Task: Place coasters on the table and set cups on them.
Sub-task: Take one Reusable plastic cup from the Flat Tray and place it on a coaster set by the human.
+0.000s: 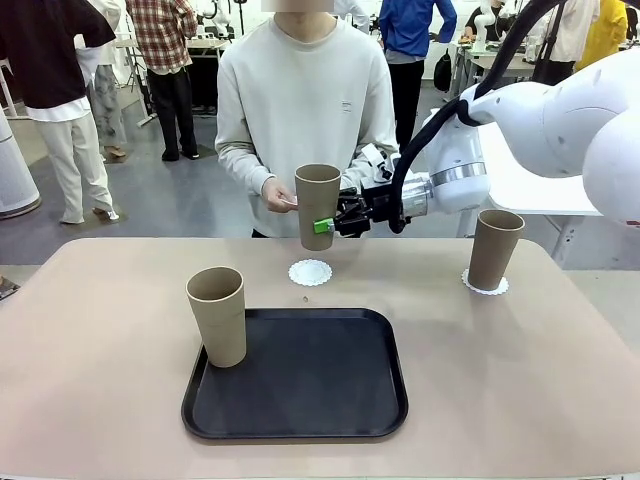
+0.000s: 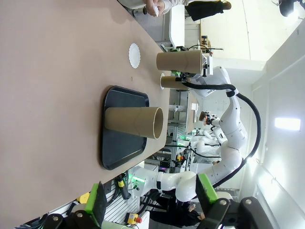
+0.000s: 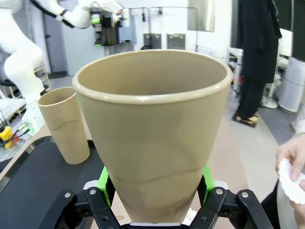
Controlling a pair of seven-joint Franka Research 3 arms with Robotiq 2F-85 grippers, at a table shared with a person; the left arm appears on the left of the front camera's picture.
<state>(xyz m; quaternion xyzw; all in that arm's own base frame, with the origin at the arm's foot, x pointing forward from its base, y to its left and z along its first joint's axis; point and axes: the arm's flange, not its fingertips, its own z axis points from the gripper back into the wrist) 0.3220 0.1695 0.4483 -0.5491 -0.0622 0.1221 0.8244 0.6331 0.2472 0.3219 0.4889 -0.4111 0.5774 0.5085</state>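
While my right jaws clamp a tapered, matte beige-brown cup (image 1: 318, 205) low on its wall, upright in the air, my left jaws stand wide open on nothing. I count three cups: the held one, a second cup (image 1: 217, 315) well left of my right jaws on the black tray's (image 1: 300, 390) corner, and a third cup (image 1: 495, 248) on a lacy white paper doily (image 1: 485, 285). A bare doily (image 1: 310, 272) lies on the tan tabletop (image 1: 100, 330) just below my right jaws. A third doily (image 3: 290, 183) is in the person's hand (image 3: 293, 157) beside them.
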